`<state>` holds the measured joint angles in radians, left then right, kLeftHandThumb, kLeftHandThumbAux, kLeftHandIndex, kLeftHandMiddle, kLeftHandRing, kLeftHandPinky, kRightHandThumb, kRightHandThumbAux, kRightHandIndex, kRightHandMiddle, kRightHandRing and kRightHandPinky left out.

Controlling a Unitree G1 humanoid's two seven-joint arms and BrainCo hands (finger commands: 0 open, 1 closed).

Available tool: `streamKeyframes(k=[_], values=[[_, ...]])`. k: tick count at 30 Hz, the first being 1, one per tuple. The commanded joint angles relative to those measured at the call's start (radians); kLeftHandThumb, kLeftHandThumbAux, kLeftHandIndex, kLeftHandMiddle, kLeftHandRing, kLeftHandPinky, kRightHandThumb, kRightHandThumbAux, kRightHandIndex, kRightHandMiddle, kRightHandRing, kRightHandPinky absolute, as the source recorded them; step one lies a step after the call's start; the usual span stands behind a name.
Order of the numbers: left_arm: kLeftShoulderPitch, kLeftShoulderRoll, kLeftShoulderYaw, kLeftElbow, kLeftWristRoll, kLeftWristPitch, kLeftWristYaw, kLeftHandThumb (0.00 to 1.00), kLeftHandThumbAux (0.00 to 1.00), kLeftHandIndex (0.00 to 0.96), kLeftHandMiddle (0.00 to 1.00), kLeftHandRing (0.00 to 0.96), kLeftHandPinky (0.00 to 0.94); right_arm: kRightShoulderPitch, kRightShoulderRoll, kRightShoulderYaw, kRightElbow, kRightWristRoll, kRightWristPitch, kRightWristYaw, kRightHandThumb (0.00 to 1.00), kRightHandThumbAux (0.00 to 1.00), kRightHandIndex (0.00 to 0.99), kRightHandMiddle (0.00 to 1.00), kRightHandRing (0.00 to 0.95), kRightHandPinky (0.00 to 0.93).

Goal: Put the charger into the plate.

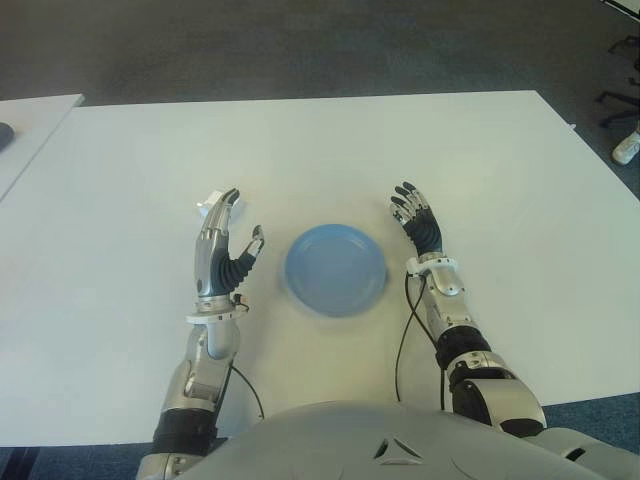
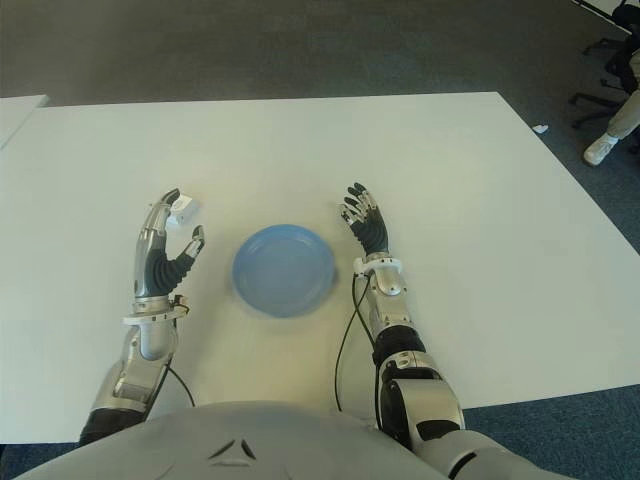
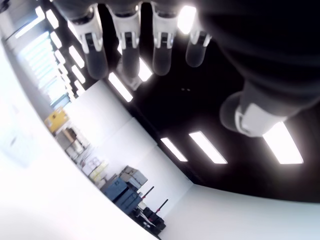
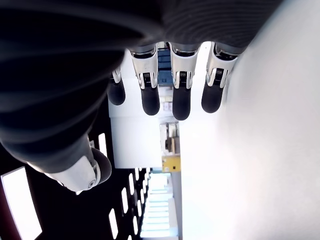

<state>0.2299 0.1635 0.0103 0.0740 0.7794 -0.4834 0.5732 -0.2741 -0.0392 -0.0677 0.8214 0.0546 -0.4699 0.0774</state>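
So far nothing is done: the small white boxy charger (image 2: 183, 208) lies on the white surface (image 1: 480, 170) just beyond the left hand (image 1: 222, 250), whose fingers are spread and empty. The round blue plate (image 1: 335, 270) sits bare between the hands. The right hand (image 1: 417, 220) is equally open. Grasping and transfer remain.

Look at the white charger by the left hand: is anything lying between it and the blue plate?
Only the left hand itself. The charger lies at its fingertips, and the open fingers and thumb show between the charger and the plate. Otherwise the table between them is bare. The right hand shows open beside the plate's right.
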Motion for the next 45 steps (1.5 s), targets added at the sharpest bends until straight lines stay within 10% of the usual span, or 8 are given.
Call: streamKeyframes(k=[1, 17, 45], values=[[-0.012, 0.039, -0.027, -0.019, 0.078, 0.041, 0.042, 0.2, 0.458, 0.097, 0.115, 0.125, 0.131, 0.093, 0.017, 0.0, 0.121, -0.009, 0.09, -0.007, 0.295, 0.676, 0.098, 0.151, 0.156, 0.204], [-0.137, 0.205, -0.061, 0.04, 0.174, 0.185, 0.047, 0.265, 0.383, 0.089, 0.078, 0.044, 0.0, 0.073, 0.015, -0.006, 0.162, -0.005, 0.068, 0.0, 0.295, 0.675, 0.097, 0.138, 0.141, 0.186], [-0.398, 0.372, -0.165, 0.311, 0.086, 0.264, -0.131, 0.294, 0.373, 0.159, 0.081, 0.069, 0.12, 0.065, -0.002, -0.035, 0.195, 0.008, 0.058, 0.042, 0.323, 0.675, 0.112, 0.136, 0.137, 0.182]])
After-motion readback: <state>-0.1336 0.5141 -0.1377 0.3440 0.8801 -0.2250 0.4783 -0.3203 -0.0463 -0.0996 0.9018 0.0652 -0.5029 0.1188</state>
